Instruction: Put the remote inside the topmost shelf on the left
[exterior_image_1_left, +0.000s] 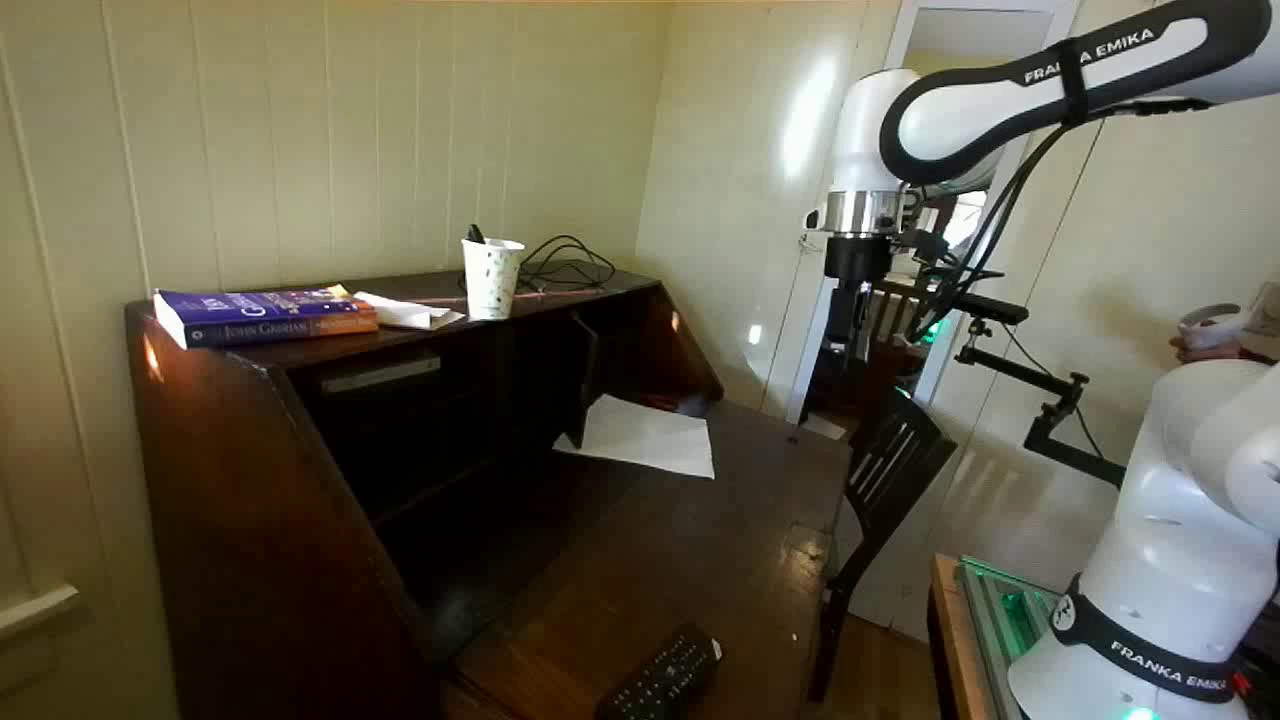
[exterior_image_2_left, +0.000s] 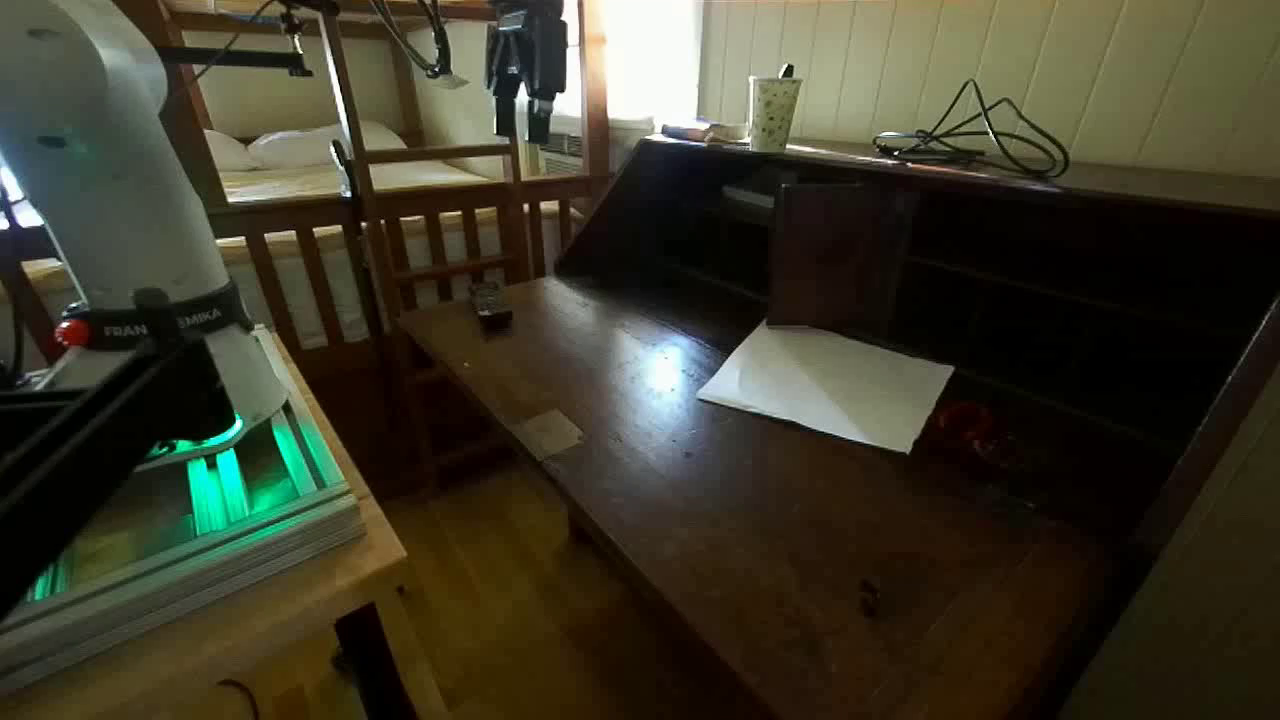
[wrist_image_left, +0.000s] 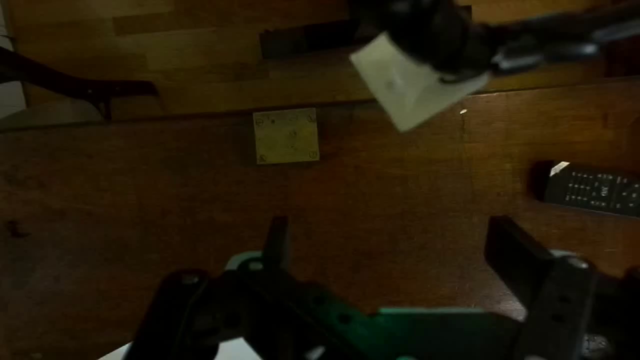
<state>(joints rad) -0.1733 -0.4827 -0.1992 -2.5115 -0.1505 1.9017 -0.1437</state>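
Note:
The remote (exterior_image_1_left: 660, 680) is a black slab with rows of buttons. It lies flat on the desk top near its front edge, in both exterior views (exterior_image_2_left: 489, 304). In the wrist view it shows at the right edge (wrist_image_left: 592, 190), partly cut off. My gripper (exterior_image_1_left: 850, 350) hangs in the air, well above the desk, pointing down (exterior_image_2_left: 523, 130). In the wrist view its fingers (wrist_image_left: 390, 222) are wide apart with nothing between them, and the remote lies beyond the right finger. The topmost shelf (exterior_image_1_left: 465, 372) is a dark recess under the desk's top board; its inside is mostly in shadow.
A pale flat item (exterior_image_1_left: 380, 374) sits in the upper left recess. A small door (exterior_image_2_left: 825, 255) stands open beside it. White paper (exterior_image_1_left: 650, 435) lies on the desk (exterior_image_2_left: 640, 440). A book (exterior_image_1_left: 270, 318), cup (exterior_image_1_left: 492, 280) and cables (exterior_image_1_left: 568, 265) are on top. A chair (exterior_image_1_left: 895, 480) stands nearby.

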